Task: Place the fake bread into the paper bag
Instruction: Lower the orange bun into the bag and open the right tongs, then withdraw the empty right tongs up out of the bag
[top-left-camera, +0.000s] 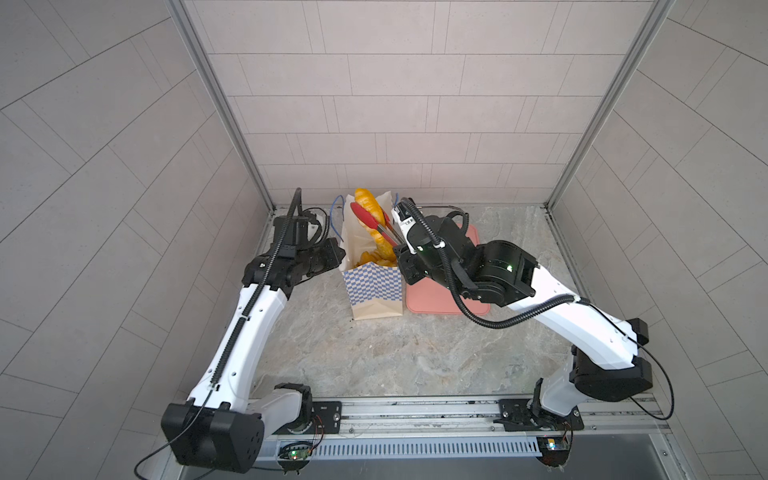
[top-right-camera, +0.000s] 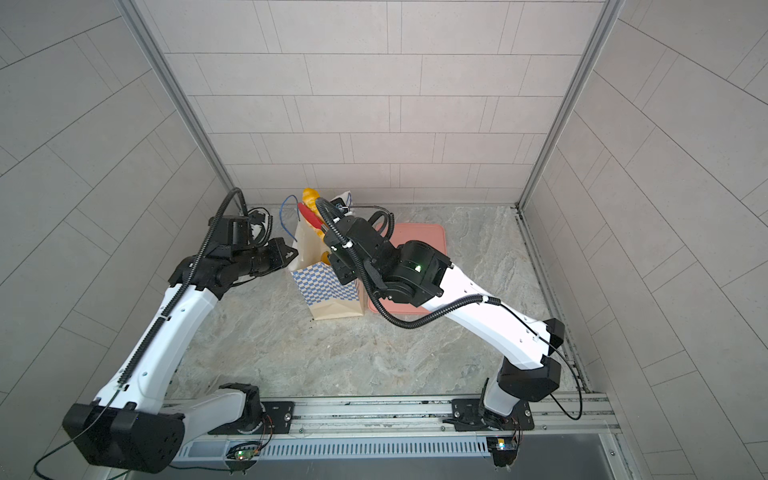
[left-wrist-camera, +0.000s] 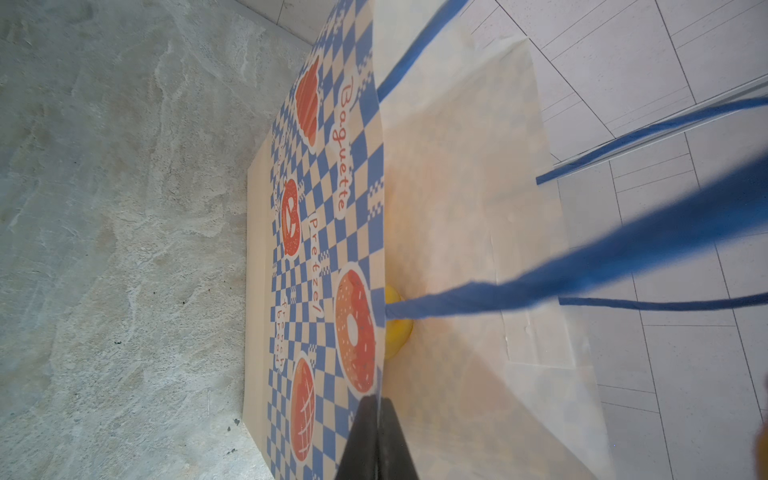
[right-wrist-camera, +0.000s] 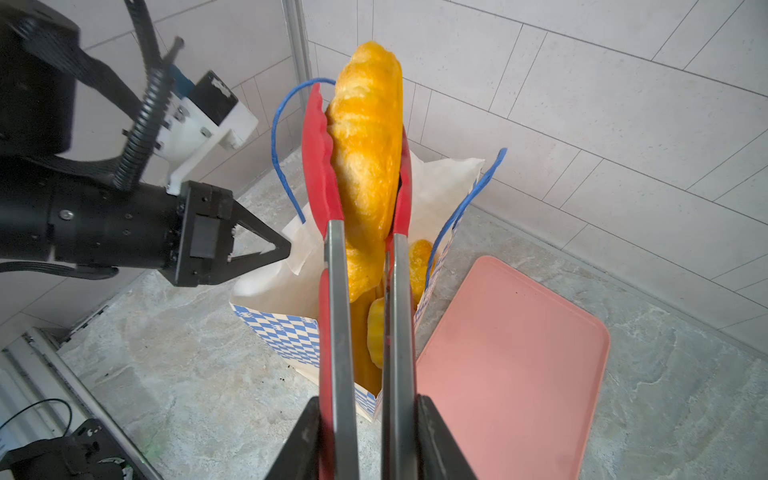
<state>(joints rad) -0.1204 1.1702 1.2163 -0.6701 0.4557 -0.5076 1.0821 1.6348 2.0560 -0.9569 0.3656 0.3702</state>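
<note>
The left gripper (right-wrist-camera: 286, 249) is closed on the rim of the paper bag (top-left-camera: 374, 286), which stands upright on the tabletop (top-left-camera: 374, 365). I count one bag with two blue cord handles (right-wrist-camera: 273, 141). Over the bag mouth, one pair of red tongs (right-wrist-camera: 320, 166) clamps one long loaf (right-wrist-camera: 365, 145). The loaf's lower end is inside the bag and its upper end projects above the rim. I count at least two more bread pieces (right-wrist-camera: 376, 332) in the bag; the tongs and loaf hide the rest. The right gripper (right-wrist-camera: 368, 405) is closed on the tong arms. Just right of the bag lies one pink tray (right-wrist-camera: 511, 353), partly covered by the right arm in both top views
</note>
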